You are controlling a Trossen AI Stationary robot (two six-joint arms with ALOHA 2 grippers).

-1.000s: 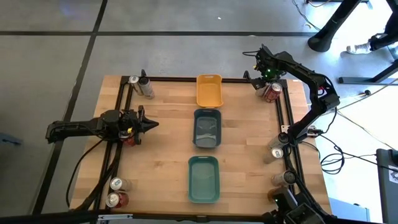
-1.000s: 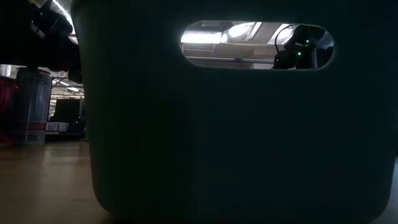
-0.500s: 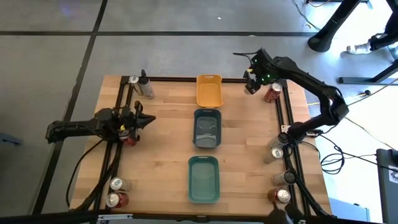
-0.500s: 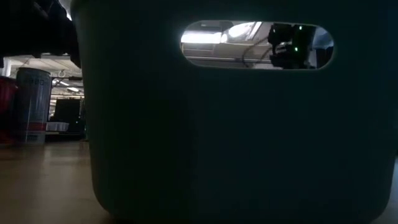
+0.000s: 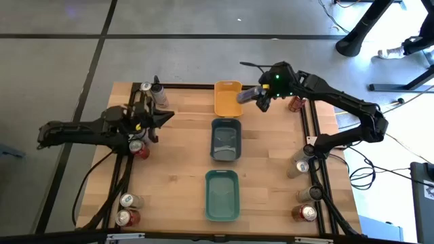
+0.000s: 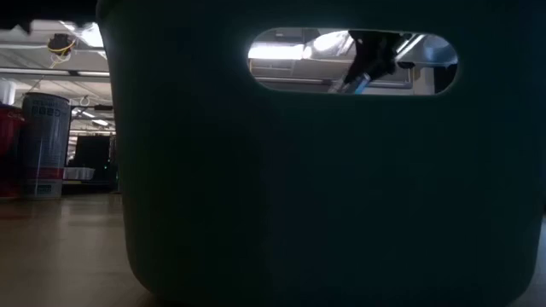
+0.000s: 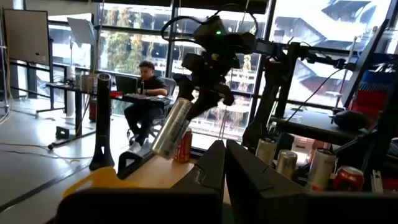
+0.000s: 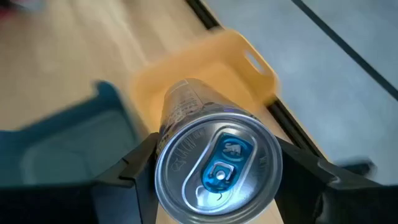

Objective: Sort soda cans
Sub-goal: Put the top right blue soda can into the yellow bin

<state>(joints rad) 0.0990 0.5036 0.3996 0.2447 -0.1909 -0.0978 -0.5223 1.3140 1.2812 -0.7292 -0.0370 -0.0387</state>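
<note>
Grey can [image 5: 248, 94] up in the air, tipped over the yellow tray [image 5: 228, 99]

Squeezed tight between the fingers of the right gripper [image 5: 260, 97], at 12 o'clock on the counter [image 5: 183, 169]. Left gripper [image 5: 159, 119] at 9 o'clock, fingers close together, holding nothing. Red can [image 5: 140, 150] just by it, more cans along both side rails.

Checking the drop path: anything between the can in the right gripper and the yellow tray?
Nothing visible. The right gripper holds the can tilted in the air at the yellow tray's right edge, and the tray's inside looks bare. The left gripper is far off, near the table's left rail.
</note>
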